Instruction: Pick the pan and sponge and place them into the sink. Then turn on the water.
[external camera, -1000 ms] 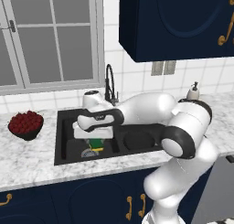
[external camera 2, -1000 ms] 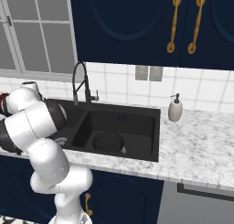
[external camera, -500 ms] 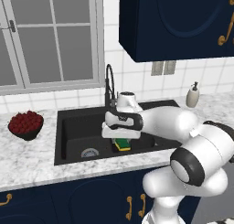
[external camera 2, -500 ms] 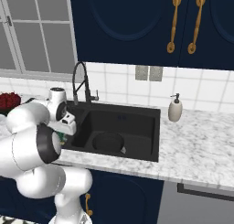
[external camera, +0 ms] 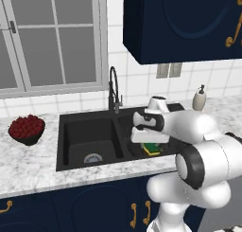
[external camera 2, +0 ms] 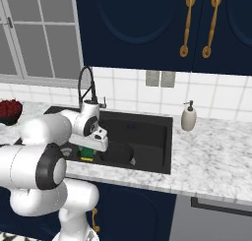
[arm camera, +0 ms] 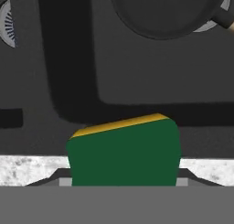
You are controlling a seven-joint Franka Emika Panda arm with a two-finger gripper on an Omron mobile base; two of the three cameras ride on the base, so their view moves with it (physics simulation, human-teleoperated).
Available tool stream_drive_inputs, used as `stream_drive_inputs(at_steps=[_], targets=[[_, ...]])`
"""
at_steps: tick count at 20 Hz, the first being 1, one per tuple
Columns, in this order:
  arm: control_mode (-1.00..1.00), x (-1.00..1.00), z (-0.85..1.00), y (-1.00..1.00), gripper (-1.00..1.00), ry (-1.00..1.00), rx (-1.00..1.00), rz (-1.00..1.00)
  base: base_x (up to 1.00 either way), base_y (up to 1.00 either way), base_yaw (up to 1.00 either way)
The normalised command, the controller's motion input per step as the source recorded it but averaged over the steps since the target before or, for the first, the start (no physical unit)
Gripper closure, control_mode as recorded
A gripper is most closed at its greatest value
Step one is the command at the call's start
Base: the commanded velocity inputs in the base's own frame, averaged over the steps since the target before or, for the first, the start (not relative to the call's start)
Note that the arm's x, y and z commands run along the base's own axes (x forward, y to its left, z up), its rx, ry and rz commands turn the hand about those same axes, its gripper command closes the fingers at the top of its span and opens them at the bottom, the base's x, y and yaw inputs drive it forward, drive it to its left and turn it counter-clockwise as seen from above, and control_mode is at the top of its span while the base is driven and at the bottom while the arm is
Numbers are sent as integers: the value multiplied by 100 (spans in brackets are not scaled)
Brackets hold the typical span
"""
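Marble counter [external camera: 33, 165] runs under navy cabinets and white tile, with the black sink [external camera: 71, 162] set into it. Over the sink's right basin hangs the gripper [external camera: 152, 145], pointing down, its jaws closed on the sponge [external camera: 152, 148]; the sponge's green scrub face fills the space between the fingers in the hand view [arm camera: 124, 151], with a thin yellow edge along its far side. From the right base view the sponge [external camera 2: 87, 152] shows just below the hand, above the near edge of that basin.

Beyond the gripper, further into the same basin, lies the pan [arm camera: 167, 10], round and black, flat on the basin floor over the drain; the right base view shows it [external camera 2: 117, 152] just beside the hand, on the side away from the faucet. The faucet [external camera: 113, 89] arches up behind the hand at the divider between the basins. The other basin, with its silver drain [external camera: 93, 158], lies to the hand's left.

Well off past that basin a dark bowl of red fruit [external camera: 27, 129] sits on the counter. On the opposite side, behind the arm, a soap dispenser [external camera 2: 188, 116] stands by the wall.
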Motion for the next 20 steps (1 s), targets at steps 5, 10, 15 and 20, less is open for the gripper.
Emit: stream_drive_inputs(at_steps=[5,10,15,20], targets=[[-100,69,0,-96,100,26,-1,0,0,0,0],[-100,79,-2,-68,100,16,-4,0,0,0,0],[-100,54,-29,-10,100,7,-1,0,0,0,0],[-100,40,-47,4,100,-5,0,0,0,0,0]])
